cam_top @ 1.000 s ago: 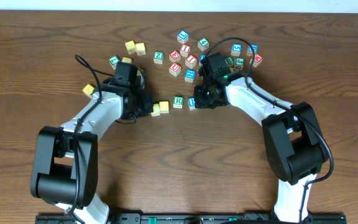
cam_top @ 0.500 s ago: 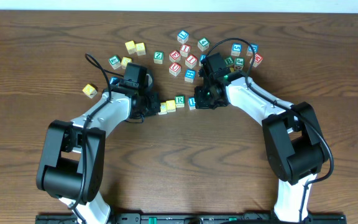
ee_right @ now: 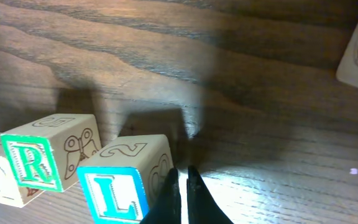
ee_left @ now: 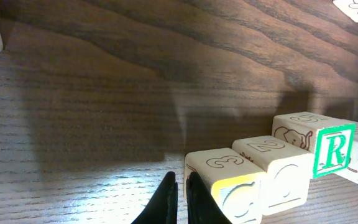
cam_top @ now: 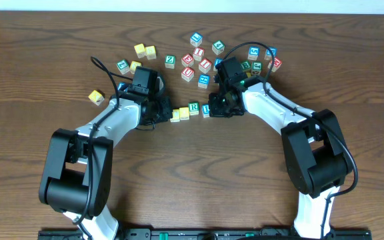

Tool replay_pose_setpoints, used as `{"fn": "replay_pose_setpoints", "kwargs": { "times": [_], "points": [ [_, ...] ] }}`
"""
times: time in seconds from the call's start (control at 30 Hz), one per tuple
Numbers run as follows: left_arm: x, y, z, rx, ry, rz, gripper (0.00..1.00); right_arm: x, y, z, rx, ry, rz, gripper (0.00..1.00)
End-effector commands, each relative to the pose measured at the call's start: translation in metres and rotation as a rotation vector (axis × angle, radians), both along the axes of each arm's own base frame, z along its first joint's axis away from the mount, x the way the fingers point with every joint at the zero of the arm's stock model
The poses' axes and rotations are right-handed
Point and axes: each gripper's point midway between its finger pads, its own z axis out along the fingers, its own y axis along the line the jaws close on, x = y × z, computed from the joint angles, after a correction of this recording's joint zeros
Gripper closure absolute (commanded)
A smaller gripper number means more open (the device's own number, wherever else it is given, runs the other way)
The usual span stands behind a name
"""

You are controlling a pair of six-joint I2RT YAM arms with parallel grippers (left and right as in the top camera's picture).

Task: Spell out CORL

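Four blocks form a row at mid-table: a yellow C block (cam_top: pixel 175 117) (ee_left: pixel 232 190), a yellow O block (cam_top: pixel 184 113) (ee_left: pixel 281 171), a green R block (cam_top: pixel 193 107) (ee_left: pixel 328 146) (ee_right: pixel 39 158) and a blue L block (cam_top: pixel 206 109) (ee_right: pixel 120 183). My left gripper (cam_top: pixel 165 113) (ee_left: pixel 181 186) is shut and empty, its fingertips touching the left side of the C block. My right gripper (cam_top: pixel 217 109) (ee_right: pixel 182 180) is shut and empty, pressed against the right side of the L block.
Several loose letter blocks (cam_top: pixel 202 57) lie scattered behind the row. Two yellow blocks (cam_top: pixel 145 51) sit at the back left, a green one (cam_top: pixel 122 65) nearby, and one yellow block (cam_top: pixel 96 97) at the left.
My left gripper pushed the two yellow blocks to the right until they joined the R block. The right arm has barely moved.
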Motion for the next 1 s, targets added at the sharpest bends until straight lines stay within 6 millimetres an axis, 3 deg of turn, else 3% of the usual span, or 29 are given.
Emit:
{"fn": "replay_pose_setpoints", "kwargs": {
  "times": [0.0,0.43,0.6,0.97],
  "points": [
    [-0.003,-0.002,-0.003,-0.001,0.001,-0.027,0.92,-0.001,0.01,0.004,0.028,0.013,-0.011,0.99],
    [0.005,-0.004,0.005,0.02,-0.052,-0.113,0.93,-0.004,0.015,0.003,0.026,0.013,-0.005,0.99],
    [0.005,-0.004,0.006,0.024,-0.051,-0.125,0.93,0.009,0.017,0.007,0.044,-0.037,-0.014,0.99],
    [0.005,-0.004,0.006,0.024,-0.051,-0.125,0.92,0.009,0.021,0.008,0.046,-0.054,0.014,0.99]
  ]
}}
